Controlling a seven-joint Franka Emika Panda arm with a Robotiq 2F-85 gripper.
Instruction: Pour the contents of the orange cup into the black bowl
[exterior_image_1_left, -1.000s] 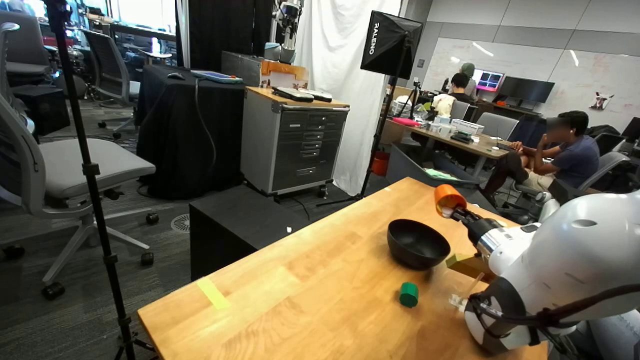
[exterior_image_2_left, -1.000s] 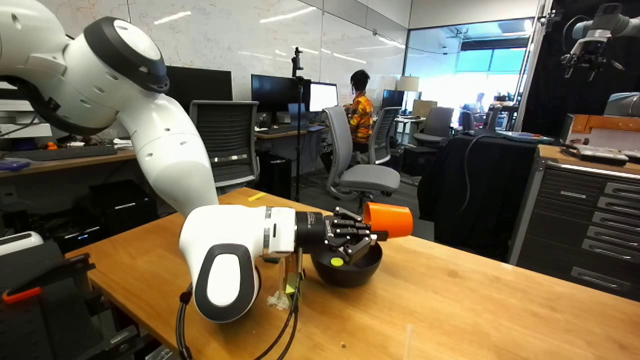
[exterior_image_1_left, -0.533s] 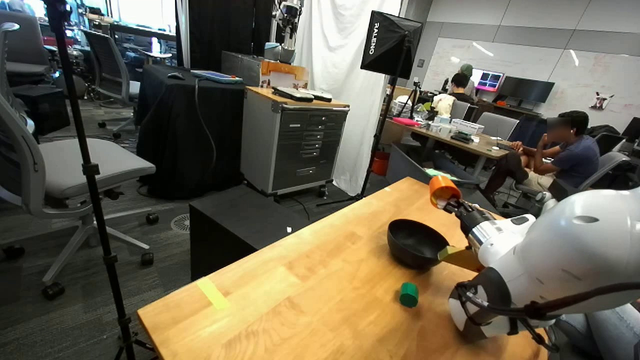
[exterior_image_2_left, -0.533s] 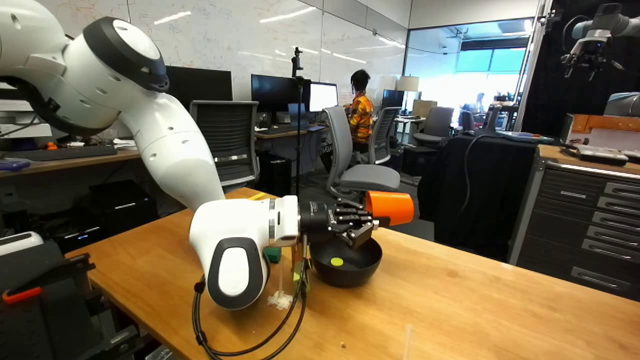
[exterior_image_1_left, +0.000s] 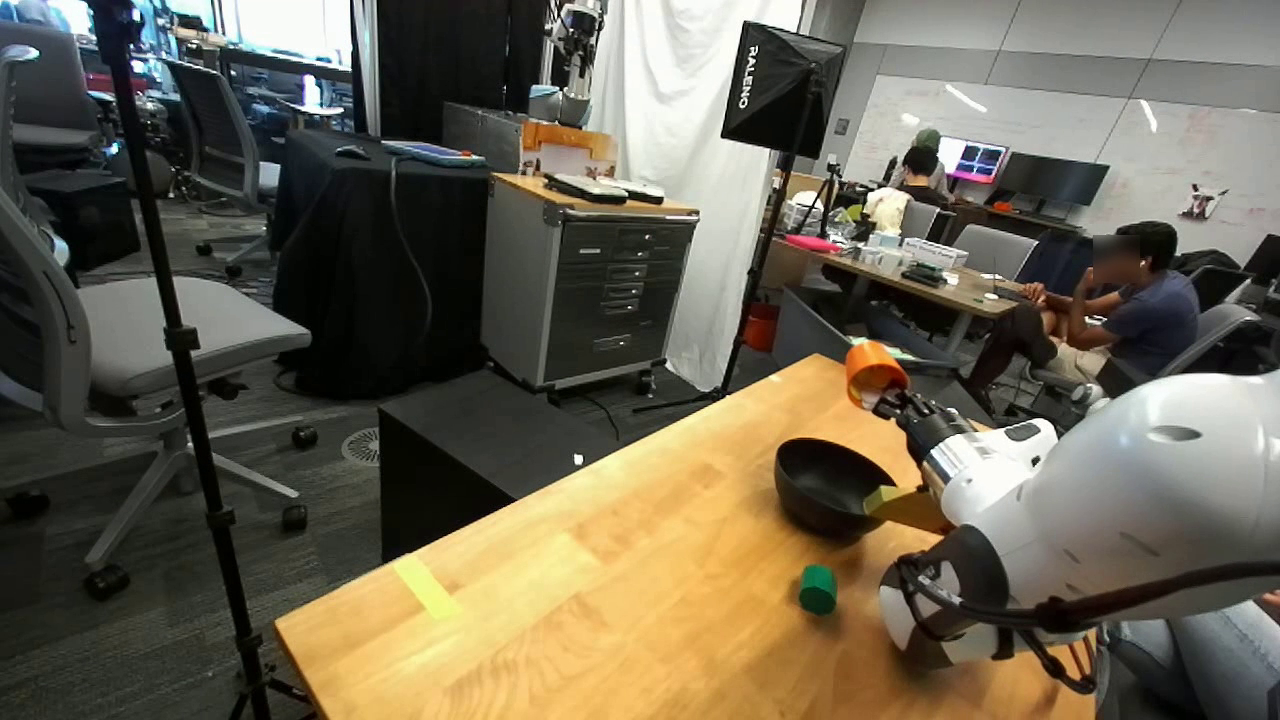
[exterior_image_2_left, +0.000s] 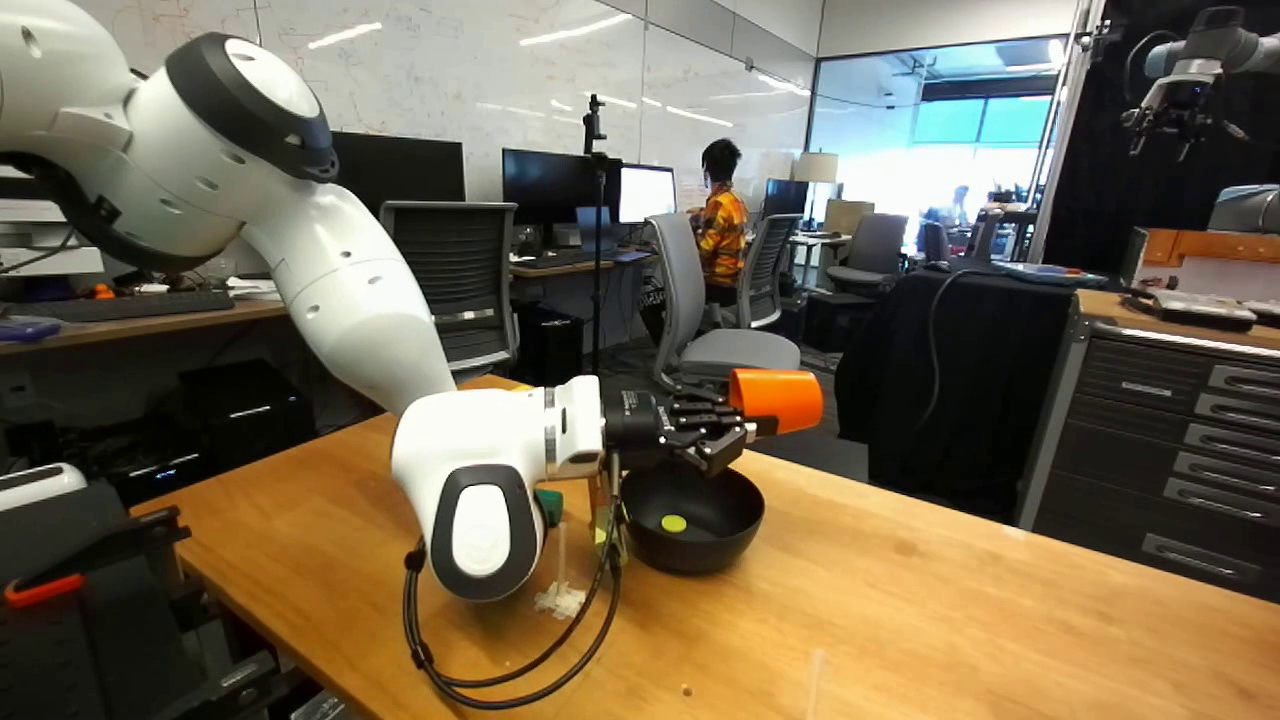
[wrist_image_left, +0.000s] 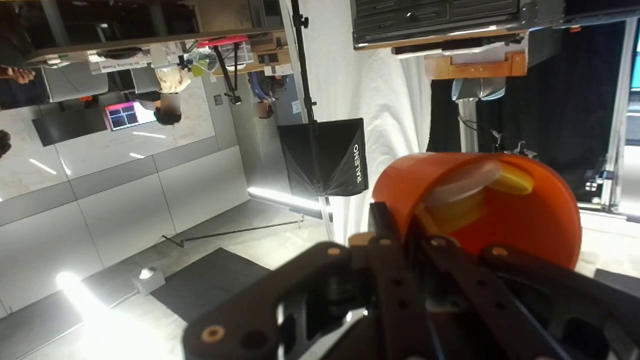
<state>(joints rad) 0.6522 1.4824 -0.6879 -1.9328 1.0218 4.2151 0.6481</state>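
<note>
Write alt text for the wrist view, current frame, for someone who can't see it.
A gripper clamps the rim of an orange cup, whose open mouth faces the viewer and shows a few whitish and yellow pieces inside. The background appears upside down, with a black RALENO softbox in front of a white curtain.

one robot arm (exterior_image_2_left: 350, 320), glossy white, rounded segments, dark grey joint rims around white oval covers (exterior_image_2_left: 482, 530). black cables (exterior_image_2_left: 420, 652), looped. one black gripper (exterior_image_2_left: 756, 428), jointed linkages, brass-toned screw heads (wrist_image_left: 213, 333), small white lettering.
</note>
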